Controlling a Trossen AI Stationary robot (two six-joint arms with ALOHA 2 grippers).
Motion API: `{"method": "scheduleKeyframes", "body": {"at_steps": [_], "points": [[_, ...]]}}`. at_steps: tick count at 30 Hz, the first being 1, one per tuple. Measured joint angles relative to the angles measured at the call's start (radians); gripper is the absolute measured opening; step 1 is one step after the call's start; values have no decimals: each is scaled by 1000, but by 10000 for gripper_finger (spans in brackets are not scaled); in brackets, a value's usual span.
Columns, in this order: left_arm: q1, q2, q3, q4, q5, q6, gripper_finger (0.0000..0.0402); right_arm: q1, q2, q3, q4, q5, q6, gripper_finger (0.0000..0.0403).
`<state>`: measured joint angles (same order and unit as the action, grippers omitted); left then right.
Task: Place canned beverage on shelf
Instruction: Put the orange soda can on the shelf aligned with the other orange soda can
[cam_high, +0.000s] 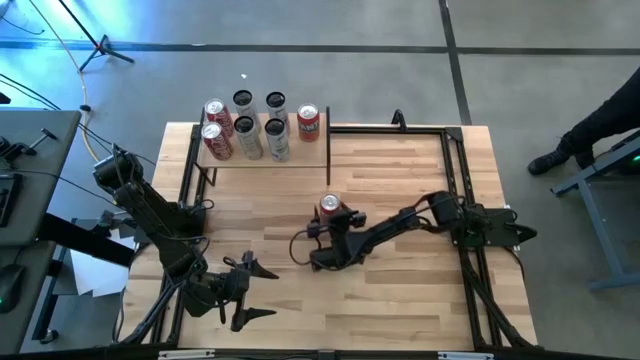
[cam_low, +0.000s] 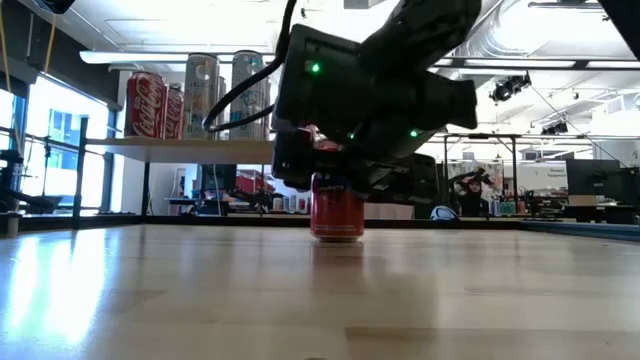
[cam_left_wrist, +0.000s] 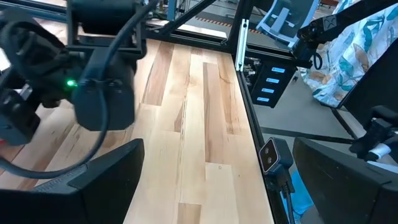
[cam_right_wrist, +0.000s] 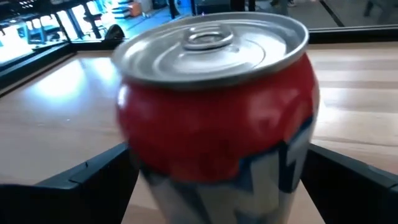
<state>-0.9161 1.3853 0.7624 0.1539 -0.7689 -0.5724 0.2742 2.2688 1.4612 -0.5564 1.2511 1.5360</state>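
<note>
Straddling an upright red can (cam_right_wrist: 214, 106) on the table (cam_high: 400, 290), my right claw (cam_high: 335, 212) gapes wide, gripping nothing. Seven cans (cam_high: 258, 125) stand on the shelf (cam_high: 262, 156). My left claw (cam_high: 250, 290) waits open, empty.

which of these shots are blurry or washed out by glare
Right wrist view: the can fills the frame, soft with blur. Low view: window light glares off the tabletop at left. High view: evenly lit and sharp, a blue cast on the floor at left. Left wrist view: mostly sharp.

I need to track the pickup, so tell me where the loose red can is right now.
In the high view the red can stands upright mid-table, in front of the shelf, between the open fingers of the right pincer.
</note>
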Motion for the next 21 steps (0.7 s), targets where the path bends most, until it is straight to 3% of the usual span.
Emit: {"method": "scheduleKeyframes", "body": {"at_steps": [5,12,21], "points": [[0,0,0,0,0,0,387,-21,0,0,10,-47,7,381],[0,0,0,0,0,0,387,-28,1,0,92,-79,21,287],[0,0,0,0,0,0,387,-24,1,3,96,-78,30,286]]}}
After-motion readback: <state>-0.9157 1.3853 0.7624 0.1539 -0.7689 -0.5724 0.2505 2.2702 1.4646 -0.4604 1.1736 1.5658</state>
